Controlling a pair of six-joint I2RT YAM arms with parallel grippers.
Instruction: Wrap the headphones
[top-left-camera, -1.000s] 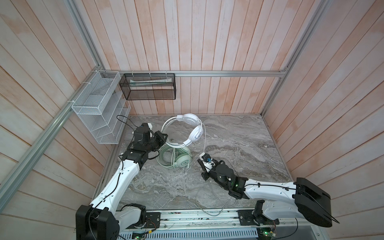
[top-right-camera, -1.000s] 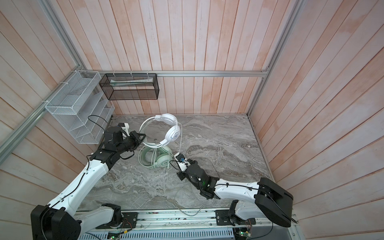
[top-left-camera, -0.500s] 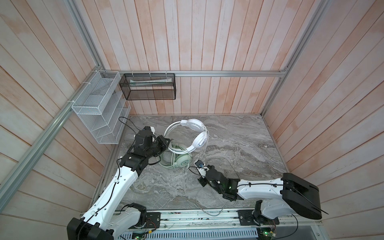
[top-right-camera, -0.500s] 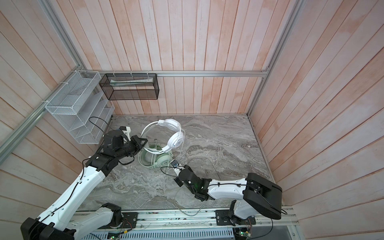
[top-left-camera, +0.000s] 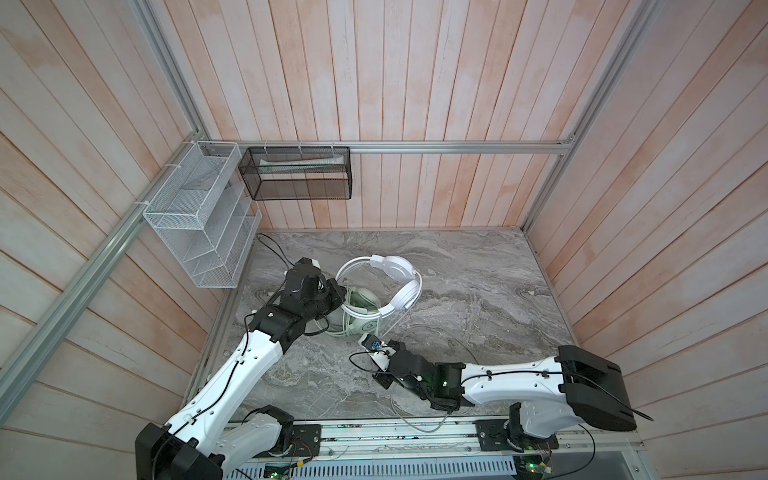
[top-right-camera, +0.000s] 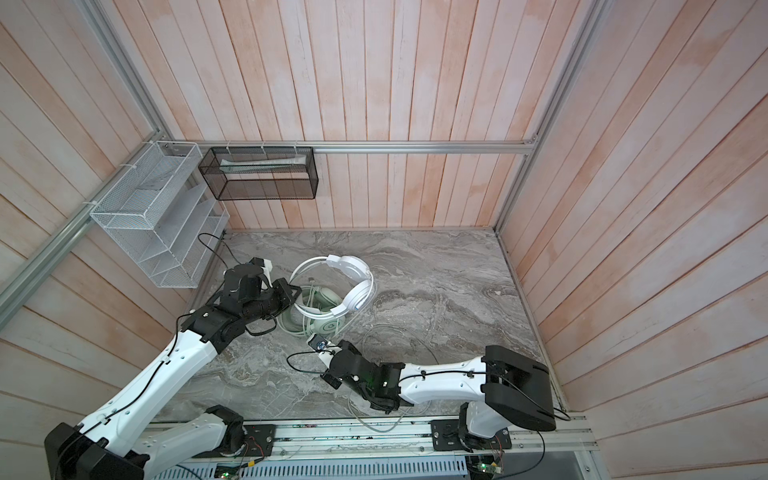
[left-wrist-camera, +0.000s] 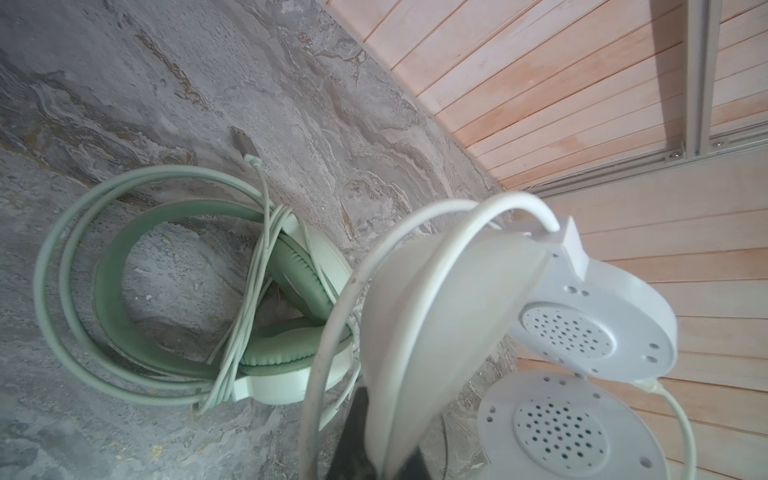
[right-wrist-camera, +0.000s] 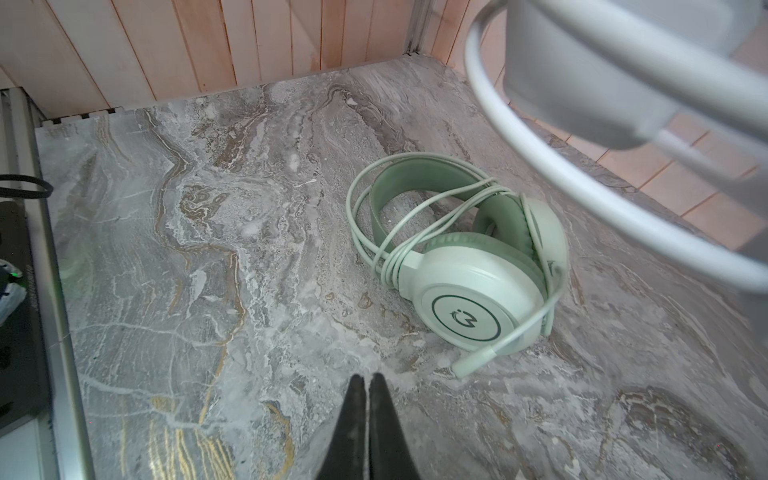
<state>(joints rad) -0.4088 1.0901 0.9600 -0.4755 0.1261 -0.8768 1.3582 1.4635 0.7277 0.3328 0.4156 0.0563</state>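
The white headphones (top-left-camera: 397, 270) (top-right-camera: 351, 268) hang in the air, headband arching left. My left gripper (top-left-camera: 337, 292) (left-wrist-camera: 386, 440) is shut on the padded headband. Both perforated cups (left-wrist-camera: 590, 316) face the left wrist camera. Under them the mint-green headphones (top-left-camera: 363, 324) (right-wrist-camera: 478, 299) lie on the marble table, their cord looped round the band and cups. My right gripper (right-wrist-camera: 368, 380) (top-left-camera: 372, 348) is shut just above the table, close to the green boom mic (right-wrist-camera: 473, 359). No cord shows between its fingers. The white cord (top-left-camera: 395, 322) drops from the lower cup toward it.
A white wire rack (top-left-camera: 199, 232) hangs on the left wall and a black mesh basket (top-left-camera: 297, 178) on the back wall. Loose white cord (top-left-camera: 436, 340) loops on the table right of the right gripper and trails over the front edge. My left wrist's black cable (top-left-camera: 270, 249) loops at the back left.
The left arm has carried the white headphones forward and a little right, over the green pair. The right gripper has slid left and nearer the front edge, staying shut.
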